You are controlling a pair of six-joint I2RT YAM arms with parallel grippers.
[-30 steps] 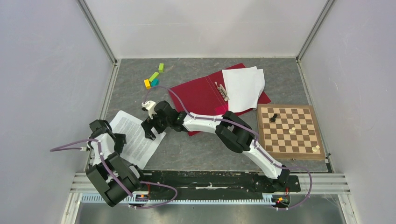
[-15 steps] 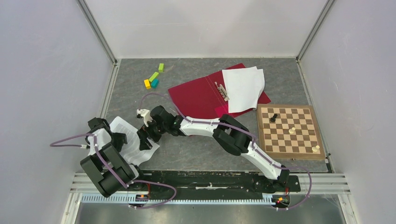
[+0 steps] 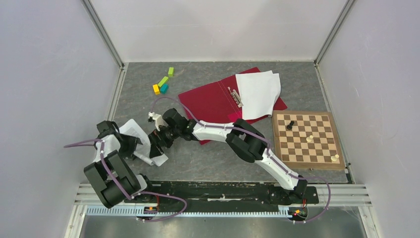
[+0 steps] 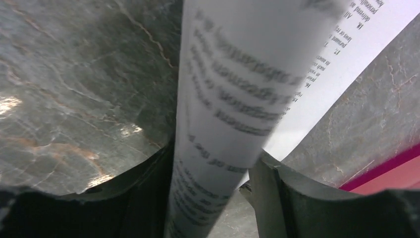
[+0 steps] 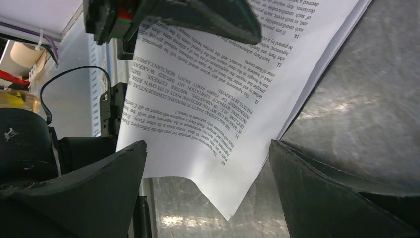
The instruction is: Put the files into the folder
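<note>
A printed sheet of the files lies buckled at the table's near left, its middle humped up. My left gripper has its jaws closed in around that hump; in the left wrist view the curled files fill the gap in the left gripper and touch both fingers. My right gripper stands wide open just right of it, over the sheet's near corner; the files pass between the fingers of the right gripper untouched. The red folder lies open behind, with more white sheets on its right half.
A brown chessboard with a few pieces sits at the right. Coloured blocks lie at the back left. A metal rail runs along the left wall close to my left arm. A strip of the folder shows in the left wrist view.
The sheet, flat a second ago, has been pushed up into a hump. My left jaws have narrowed onto it. The right gripper moved over the sheet toward the table's near edge and stayed open.
</note>
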